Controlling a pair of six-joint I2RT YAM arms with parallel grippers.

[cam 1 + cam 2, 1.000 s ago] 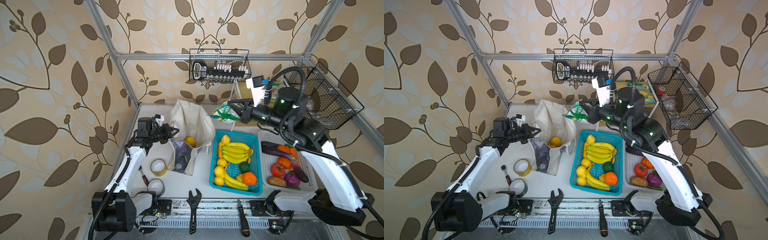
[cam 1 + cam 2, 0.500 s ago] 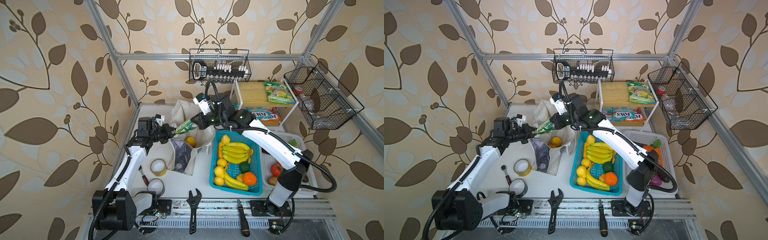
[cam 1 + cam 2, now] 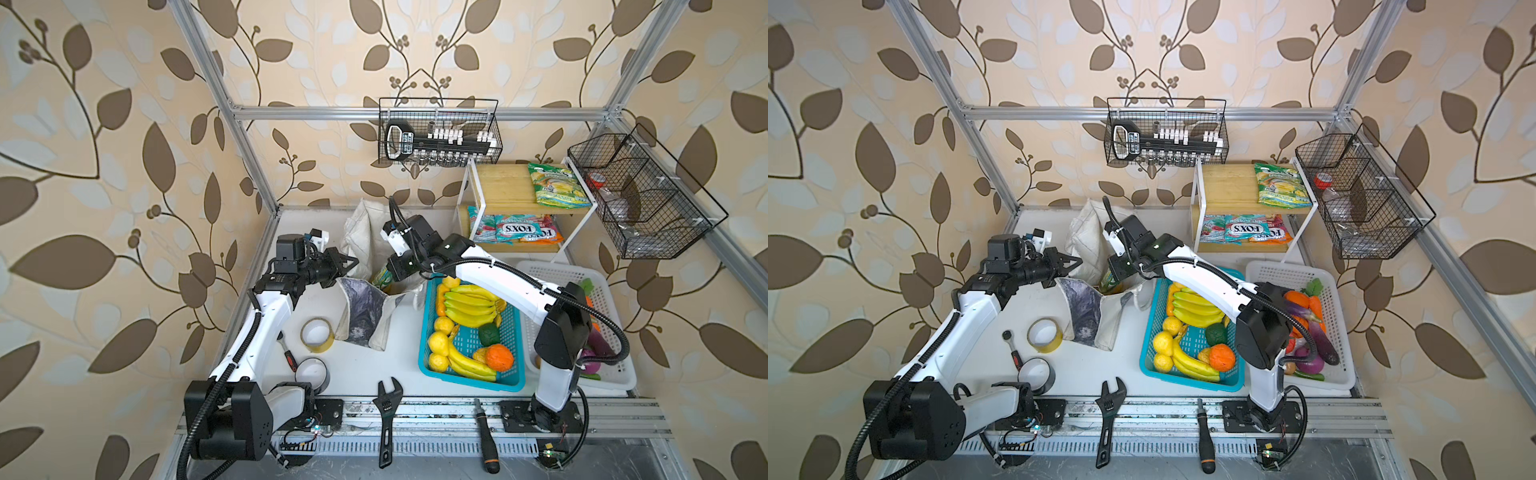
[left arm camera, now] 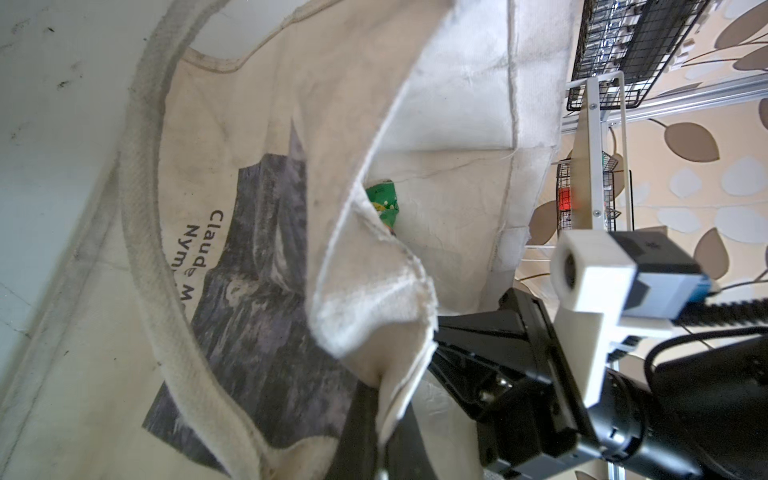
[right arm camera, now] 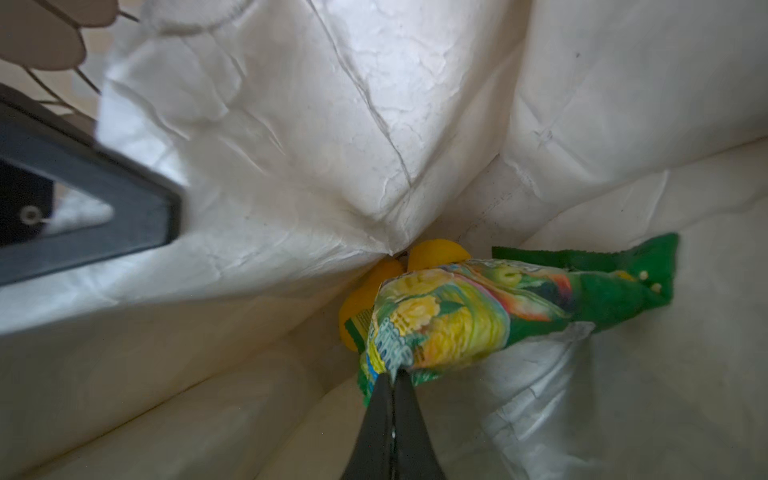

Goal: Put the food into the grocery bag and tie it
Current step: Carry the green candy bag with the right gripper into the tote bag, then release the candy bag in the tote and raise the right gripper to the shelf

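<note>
Nearest you, the wrench [image 3: 386,409] and tape roll [image 3: 317,336] lay untouched at the table's front edge, no part of the job. Behind them the blue basket [image 3: 473,380] held bananas [image 3: 469,305], and just beside it stood the grocery bag [image 3: 361,307], mouth open. Your left gripper [image 3: 352,263] had its jaws pressed together on the fabric of the bag's rim, holding the mouth apart. Your right gripper [image 5: 390,378] was down inside that mouth, jaws pinching one end of a green snack packet [image 5: 478,316], which hung low in the bag over yellow fruit [image 5: 436,253] already lying at the bottom; it was not yet let go. Farthest back, a second green packet [image 3: 555,187] lay on top of the shelf [image 3: 498,183], well apart from the bag. By my reckoning you were partway through loading: this packet to drop, the other to fetch, then the loop handle [image 4: 137,216] to tie
</note>
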